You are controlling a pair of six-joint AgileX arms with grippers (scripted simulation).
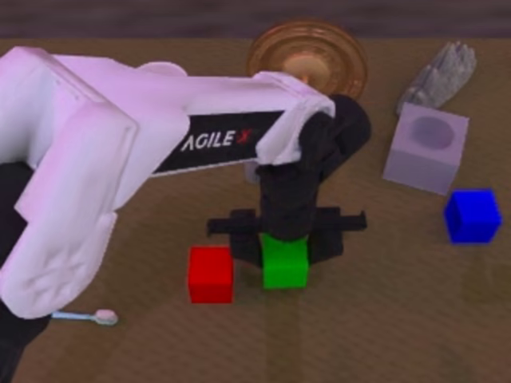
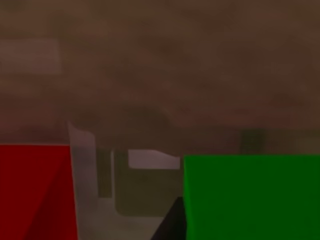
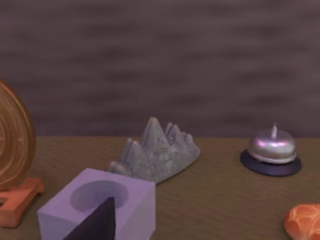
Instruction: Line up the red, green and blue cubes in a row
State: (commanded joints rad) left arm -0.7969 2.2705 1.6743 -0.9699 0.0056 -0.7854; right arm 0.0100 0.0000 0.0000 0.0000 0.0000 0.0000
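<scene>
Left gripper [image 1: 285, 249] closed on green cube [image 1: 285, 263], red cube [image 1: 211, 274] adjacent, lilac block [image 1: 424, 148] nr blue cube [image 1: 473, 215].

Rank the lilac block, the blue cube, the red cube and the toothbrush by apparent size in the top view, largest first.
1. Lilac block, clearly largest.
2. Blue cube and red cube: they look alike, so no ranking between them.
3. Toothbrush, thin and partly hidden under the left arm, smallest showing.

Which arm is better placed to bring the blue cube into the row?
Probably the right. The blue cube sits at the table's right side, apart from the red cube and green cube. The left pincer is busy over the green cube, and the right arm's camera looks at that side.
</scene>
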